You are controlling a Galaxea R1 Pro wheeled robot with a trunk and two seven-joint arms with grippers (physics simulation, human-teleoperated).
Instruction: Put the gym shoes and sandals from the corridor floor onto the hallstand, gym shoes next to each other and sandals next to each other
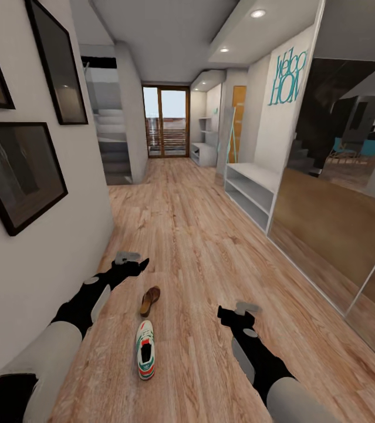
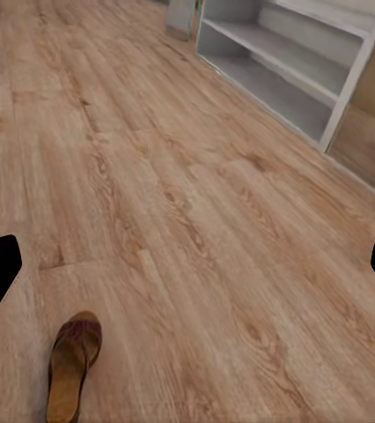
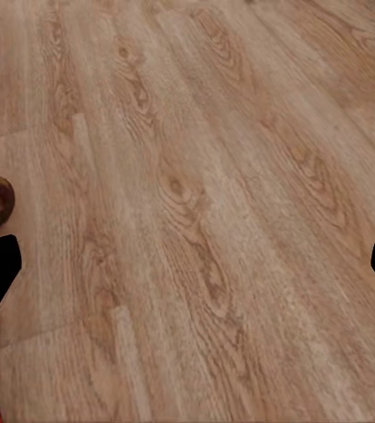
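Left hand (image 1: pixel 141 264): fingers spread wide, holding nothing, hovering low over the light-brown wood-plank corridor floor (image 1: pixel 199 235). Right hand (image 1: pixel 225 314): fingers likewise spread wide and empty, also low over the floor.

Landmark: the white lace-up gym shoe with green stripes and red-orange heel (image 1: pixel 145 348), lying on the floor between the two arms, sole down.

The small brown leather sandal with tan footbed (image 1: pixel 149 300) lies on the floor just beyond the gym shoe, apart from it, nearer the left hand than the right; the left wrist view shows the same sandal (image 2: pixel 71 364).

The pale-grey hallstand with open shelves (image 1: pixel 252 189) stands well beyond the gym shoe, against the right-hand wall.
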